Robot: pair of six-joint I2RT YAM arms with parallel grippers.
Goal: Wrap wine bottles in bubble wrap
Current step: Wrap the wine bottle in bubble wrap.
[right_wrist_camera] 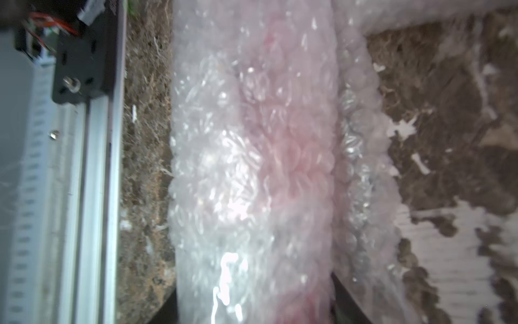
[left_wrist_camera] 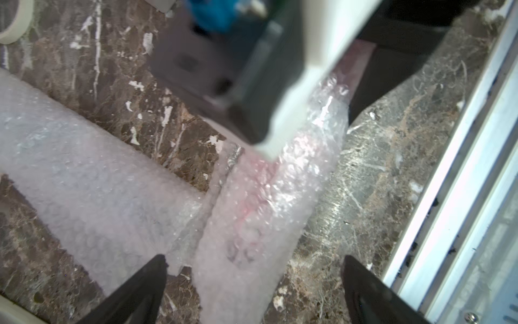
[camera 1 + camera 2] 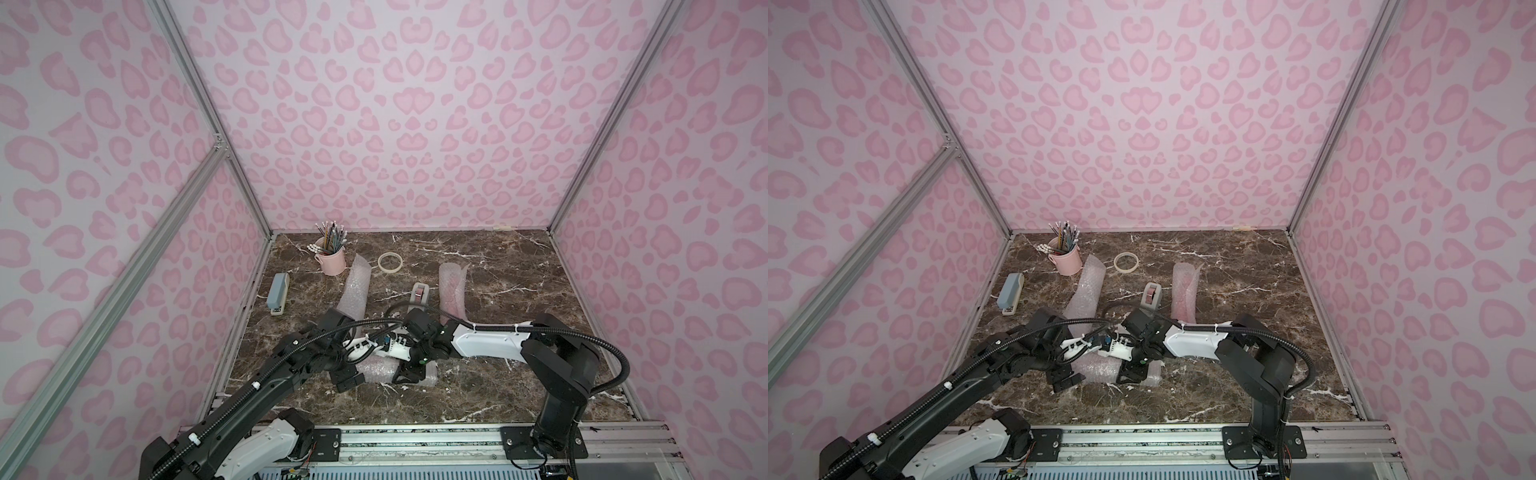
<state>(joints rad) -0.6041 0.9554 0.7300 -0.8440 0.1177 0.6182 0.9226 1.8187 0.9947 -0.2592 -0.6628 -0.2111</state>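
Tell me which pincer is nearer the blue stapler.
Left. The left pincer sits open, nearer the robot and rightward of the stapler; the right pincer, farther right, grips the bubble-wrapped bottle.

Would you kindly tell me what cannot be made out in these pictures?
- Pink bottle inside the near roll of clear bubble wrap: only a blurred tint in both wrist views.
- That roll's left end, in both top views: hidden under the left arm.
- Right hand: fingers cut off by the right wrist view's edge.

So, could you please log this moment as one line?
left tool open, astride wrapped pink bottle | right tool shut on it
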